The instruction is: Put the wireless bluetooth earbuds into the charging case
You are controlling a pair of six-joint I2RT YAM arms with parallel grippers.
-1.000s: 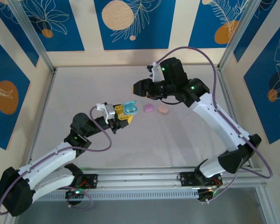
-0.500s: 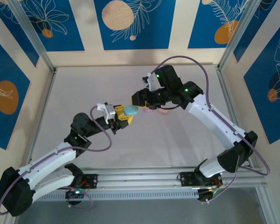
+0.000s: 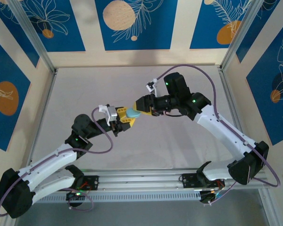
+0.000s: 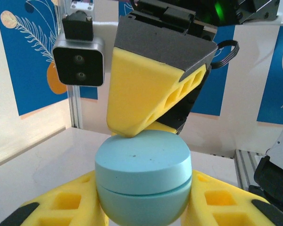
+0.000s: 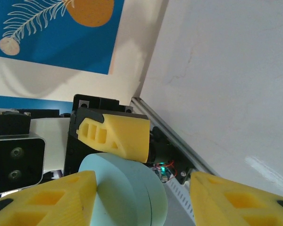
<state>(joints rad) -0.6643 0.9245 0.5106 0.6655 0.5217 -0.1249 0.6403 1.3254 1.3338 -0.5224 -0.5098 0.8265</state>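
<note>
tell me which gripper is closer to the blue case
Left: the left gripper clamps the blue case between its fingers; the right gripper touches its lid with one finger.

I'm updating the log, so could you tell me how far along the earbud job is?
Done: the light blue case looks closed, seam shut. In hand: left gripper clamps it; right gripper, open, rests one finger on its top. Left: unclear, since I cannot tell whether earbuds are inside.
</note>
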